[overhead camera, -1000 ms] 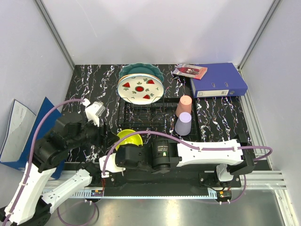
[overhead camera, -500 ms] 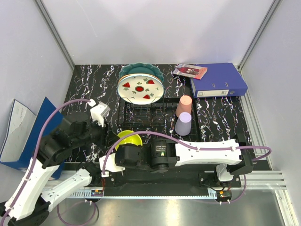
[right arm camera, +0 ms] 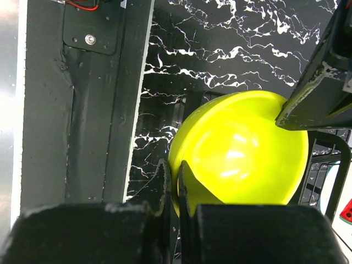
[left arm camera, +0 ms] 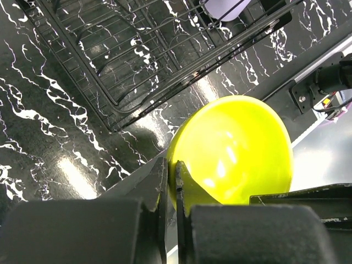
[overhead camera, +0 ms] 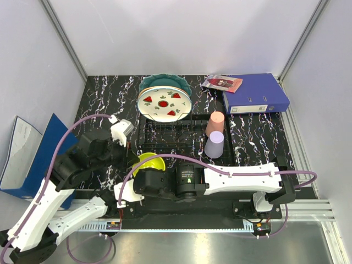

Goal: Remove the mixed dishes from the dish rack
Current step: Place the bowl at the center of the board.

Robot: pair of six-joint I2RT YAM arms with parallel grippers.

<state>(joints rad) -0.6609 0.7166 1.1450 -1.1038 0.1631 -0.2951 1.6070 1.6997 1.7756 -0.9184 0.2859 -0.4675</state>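
The small yellow bowl [overhead camera: 152,163] hangs just in front of the dish rack [overhead camera: 165,135], near its left front corner. My left gripper [overhead camera: 134,158] is shut on the bowl's rim; in the left wrist view its fingers [left arm camera: 171,170] pinch the edge of the yellow bowl [left arm camera: 236,148]. My right gripper [overhead camera: 144,175] is shut on the opposite rim, and the bowl [right arm camera: 247,148] shows between its fingers [right arm camera: 175,176]. The white plate with red-green marks [overhead camera: 164,104] and the teal scalloped plate [overhead camera: 165,81] stand at the rack's back. The pink cup [overhead camera: 216,122] and lavender cup [overhead camera: 214,144] sit at its right.
A blue binder [overhead camera: 256,92] and a small red-patterned booklet [overhead camera: 221,83] lie at the back right of the black marble tabletop [overhead camera: 104,99]. Blue folders [overhead camera: 33,148] lean against the inside of the left wall. The rack's wire slots [left arm camera: 137,55] lie just beyond the bowl.
My left gripper has swung right and down onto the bowl and gone from open to shut on its rim. The right gripper has kept its hold on the bowl.
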